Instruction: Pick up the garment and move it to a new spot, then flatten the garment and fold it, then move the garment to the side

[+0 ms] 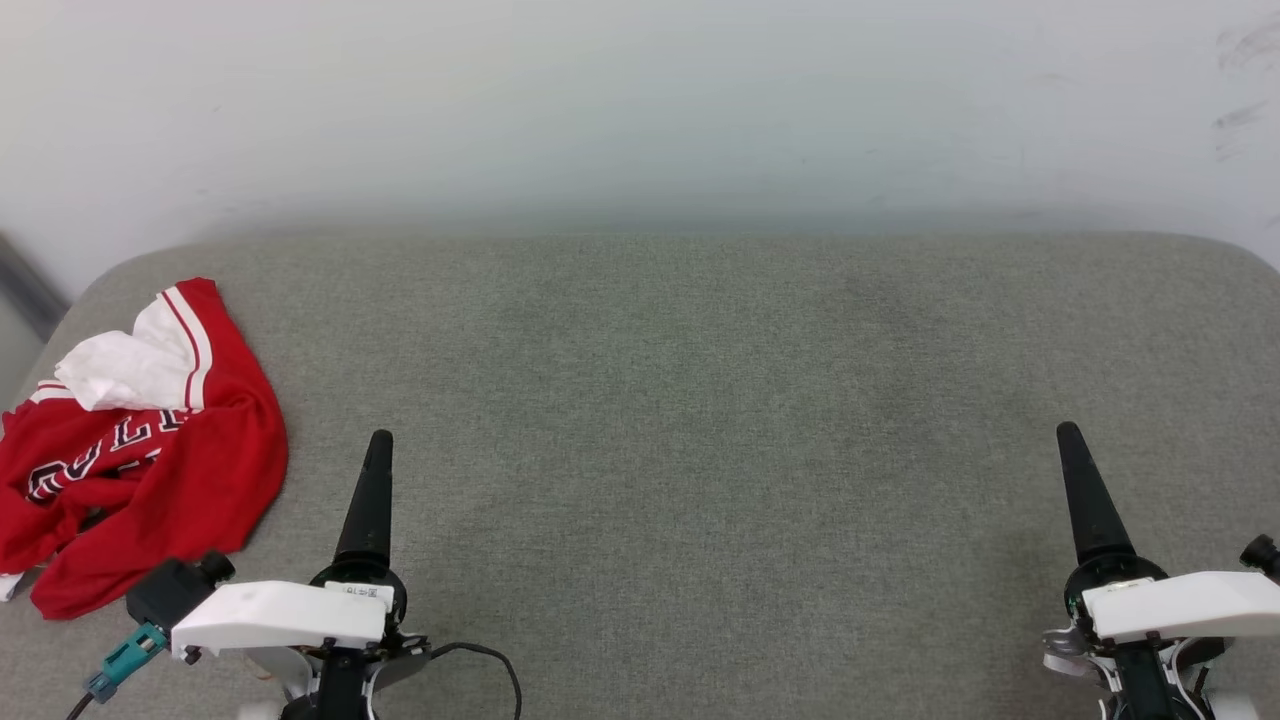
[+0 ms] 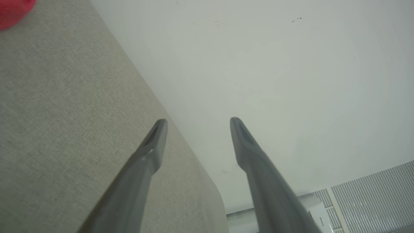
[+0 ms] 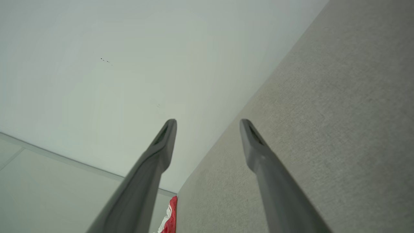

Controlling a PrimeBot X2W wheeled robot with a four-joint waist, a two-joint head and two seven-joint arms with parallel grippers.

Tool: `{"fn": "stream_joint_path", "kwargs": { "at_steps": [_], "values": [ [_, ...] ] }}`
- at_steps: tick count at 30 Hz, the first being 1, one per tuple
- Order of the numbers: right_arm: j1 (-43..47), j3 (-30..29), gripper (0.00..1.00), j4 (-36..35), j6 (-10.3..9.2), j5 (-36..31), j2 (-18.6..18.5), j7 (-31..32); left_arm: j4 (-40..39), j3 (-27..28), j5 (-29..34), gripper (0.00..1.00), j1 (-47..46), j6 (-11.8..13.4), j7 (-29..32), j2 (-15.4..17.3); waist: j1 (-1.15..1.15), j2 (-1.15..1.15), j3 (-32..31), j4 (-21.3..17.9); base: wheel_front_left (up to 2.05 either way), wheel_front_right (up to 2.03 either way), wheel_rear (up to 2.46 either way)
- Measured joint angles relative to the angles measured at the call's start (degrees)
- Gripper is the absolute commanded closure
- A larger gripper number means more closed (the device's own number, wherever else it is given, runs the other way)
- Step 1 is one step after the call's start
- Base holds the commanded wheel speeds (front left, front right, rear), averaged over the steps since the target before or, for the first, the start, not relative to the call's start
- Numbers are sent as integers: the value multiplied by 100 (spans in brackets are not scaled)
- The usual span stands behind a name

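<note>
Shirt (image 1: 150, 470) heaped at the desk (image 1: 700, 400) edge.
Left hand (image 2: 198, 120) and right hand (image 3: 208, 120) are open and empty, ready to grab.

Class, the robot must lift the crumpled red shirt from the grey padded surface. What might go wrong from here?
1. The crumpled red jersey-style shirt lies bunched at the left edge of the grey fabric surface; a nudge might push it off.
2. The open left fingers may pinch several layers at once, hindering flattening.
</note>
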Motion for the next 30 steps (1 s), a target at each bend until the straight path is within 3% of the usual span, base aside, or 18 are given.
{"fn": "stream_joint_path", "kwargs": {
  "at_steps": [17, 30],
  "values": [
    [-12, 123, 0, -109, 0, -2167, -16, -249, 45, -130, 2229, 0, -23, 0, -332, 14, 0, 0, -24, 7, 0, 0, 0],
    [-48, 70, 0, -167, 1, -3812, -14, -114, 200, -261, 3953, 0, -88, 203, -578, 207, 0, 0, -18, 1, 0, 0, 0]
  ]
}}
